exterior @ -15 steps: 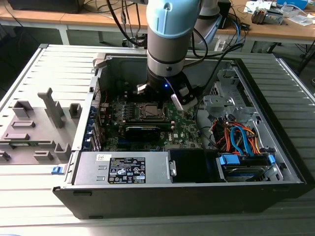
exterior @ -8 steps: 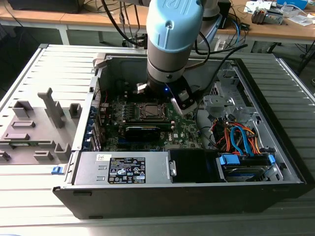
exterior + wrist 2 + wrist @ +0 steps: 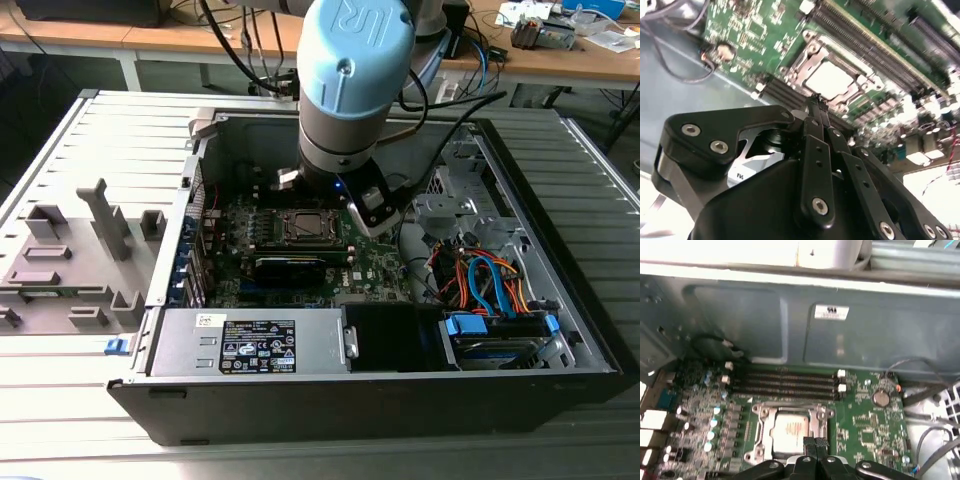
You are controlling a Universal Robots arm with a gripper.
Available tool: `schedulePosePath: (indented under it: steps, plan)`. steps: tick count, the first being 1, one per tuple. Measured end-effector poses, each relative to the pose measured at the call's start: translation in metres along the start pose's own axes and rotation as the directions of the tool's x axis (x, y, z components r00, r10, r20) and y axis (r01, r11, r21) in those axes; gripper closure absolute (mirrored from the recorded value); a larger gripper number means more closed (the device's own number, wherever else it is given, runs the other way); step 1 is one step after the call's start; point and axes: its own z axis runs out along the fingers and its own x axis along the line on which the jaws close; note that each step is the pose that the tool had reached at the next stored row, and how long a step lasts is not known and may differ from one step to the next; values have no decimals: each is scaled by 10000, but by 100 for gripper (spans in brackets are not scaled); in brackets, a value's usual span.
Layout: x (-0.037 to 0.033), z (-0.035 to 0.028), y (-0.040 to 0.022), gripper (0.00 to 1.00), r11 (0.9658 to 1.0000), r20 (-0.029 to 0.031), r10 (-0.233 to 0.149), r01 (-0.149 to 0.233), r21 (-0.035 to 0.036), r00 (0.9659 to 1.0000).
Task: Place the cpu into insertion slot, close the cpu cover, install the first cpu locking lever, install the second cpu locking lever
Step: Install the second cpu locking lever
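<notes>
The cpu (image 3: pixel 790 432), a dull silver square, lies flat in the insertion slot (image 3: pixel 285 228) on the green motherboard (image 3: pixel 865 425). The cpu cover (image 3: pixel 821 421), a thin silvery frame, lies down around the chip, whose top shows through the cut-out in both wrist views: cpu (image 3: pixel 829 80), cover (image 3: pixel 799 64). My gripper (image 3: pixel 815 442) is shut, its black fingers pressed together with nothing between them. The tips (image 3: pixel 816 97) hover at one edge of the socket, and I cannot tell if they touch it. The thin levers cannot be made out. The arm (image 3: pixel 345 90) stands over the socket.
Black memory slots (image 3: pixel 785 382) run beside the socket, below the grey case wall (image 3: pixel 790 325). A black expansion card (image 3: pixel 290 268), the power supply (image 3: pixel 250 345), coloured cables (image 3: pixel 490 275) and a drive bay (image 3: pixel 500 330) fill the case. A grey fixture (image 3: pixel 70 260) sits at the exterior view's left.
</notes>
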Motion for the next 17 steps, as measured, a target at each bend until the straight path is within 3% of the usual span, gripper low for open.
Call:
schedulePosePath:
  steps: [1,6,8,9,11,13,15,17]
  plan:
    - [8,10,-5,89,9999,-9,-3,3,121,10000]
    - [116,33,-21,89,9999,-10,-4,4,138,10000]
    - [134,37,-22,89,9997,-21,-7,7,261,10000]
    - [141,39,-22,89,9988,-35,-13,14,483,10000]
    - [154,38,-22,89,9934,-87,-27,37,1142,10000]
    - [165,43,-23,89,9905,-104,-31,45,1374,9999]
    - [196,55,-27,89,9899,-108,-32,47,1414,9999]
    - [300,84,-33,89,9899,-108,-32,47,1413,9999]
